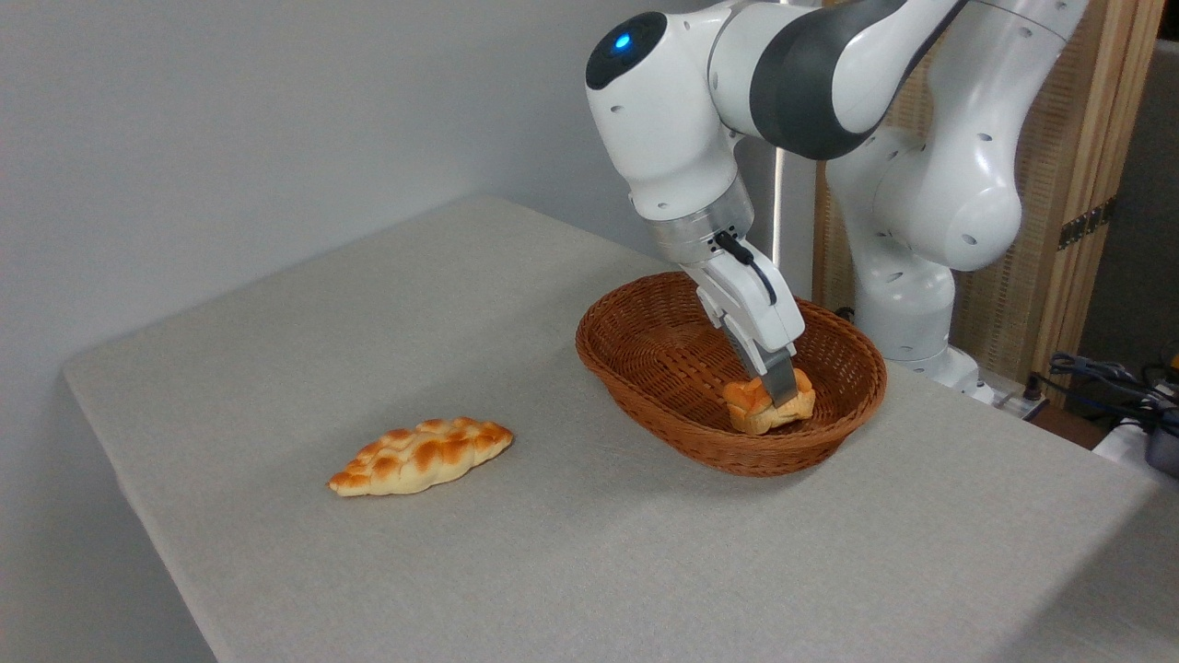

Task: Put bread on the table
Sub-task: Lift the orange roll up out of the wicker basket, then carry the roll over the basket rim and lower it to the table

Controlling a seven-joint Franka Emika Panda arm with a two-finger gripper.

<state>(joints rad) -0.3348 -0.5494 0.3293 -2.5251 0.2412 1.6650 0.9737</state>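
Gripping knotted bread (757,405) in woven basket (645,341), tool (783,391).

A robotics lab setup is suggested: a white robot arm (829,120) is mounted at the upper right beside a cloth-covered table (571,552), a plain grey wall (230,120) is seen behind, and loose cables (1096,373) lie at the right edge.

Matt woven cloth on the table (276,368), rough brown wicker basket (645,387), glossy white plastic arm (663,110).
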